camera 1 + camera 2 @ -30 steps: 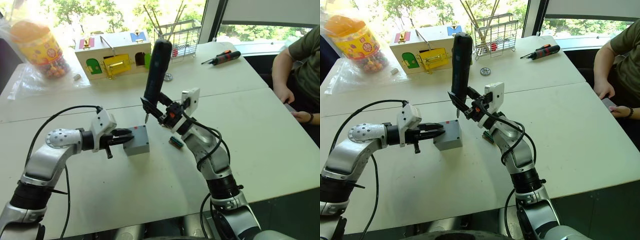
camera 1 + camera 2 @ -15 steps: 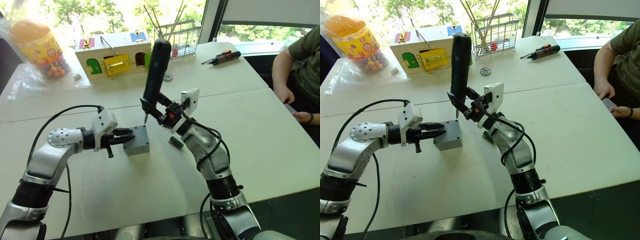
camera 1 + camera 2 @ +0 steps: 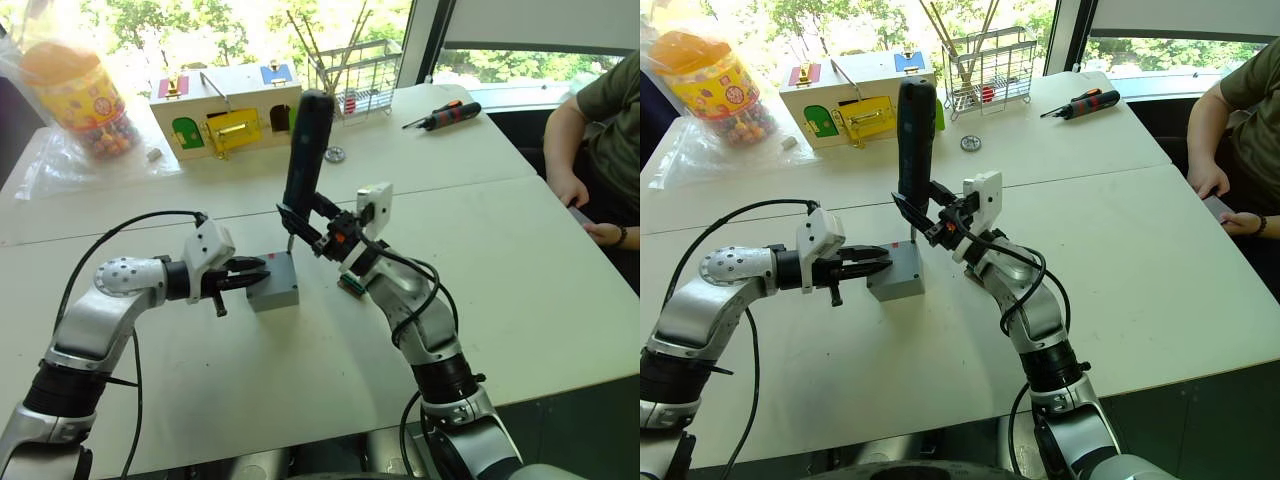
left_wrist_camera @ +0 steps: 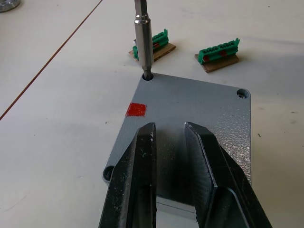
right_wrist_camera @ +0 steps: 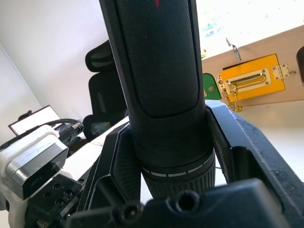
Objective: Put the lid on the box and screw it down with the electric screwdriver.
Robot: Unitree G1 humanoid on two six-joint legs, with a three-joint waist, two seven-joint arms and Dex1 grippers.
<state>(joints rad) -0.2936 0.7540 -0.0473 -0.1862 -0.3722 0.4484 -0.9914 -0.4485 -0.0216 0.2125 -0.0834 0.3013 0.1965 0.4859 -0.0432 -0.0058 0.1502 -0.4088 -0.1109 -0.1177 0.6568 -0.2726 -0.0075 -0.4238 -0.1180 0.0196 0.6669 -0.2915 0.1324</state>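
While the electric screwdriver (image 3: 305, 145) is standing nearly upright in the head views, the right gripper (image 3: 312, 228) is pinching it low on its black body, and its thin bit is coming down to the far corner of the lid (image 3: 274, 277). This lid is sitting on top of the box (image 3: 280, 297), which is resting on the white surface (image 3: 520, 260) near the middle. The left gripper (image 3: 246, 276) is reaching from the left side with its jaws lying over the lid. A white toy house (image 3: 226, 108), a jar of sweets (image 3: 78, 95), a wire rack (image 3: 358, 70) and an orange-and-black hand screwdriver (image 3: 446, 114) are standing far behind, and a person's arm (image 3: 578, 150) is resting at the right edge.

Seen from the left wrist view, the left jaws are spread a little, both fingers (image 4: 137, 180) lying flat on the lid beside a red square mark (image 4: 136, 109). The metal bit (image 4: 143, 35) is entering the corner screw hole. Two green connector pieces (image 4: 218, 53) are lying just beyond the box.

From the right wrist view, the right jaws are clamping the screwdriver's body from both sides.
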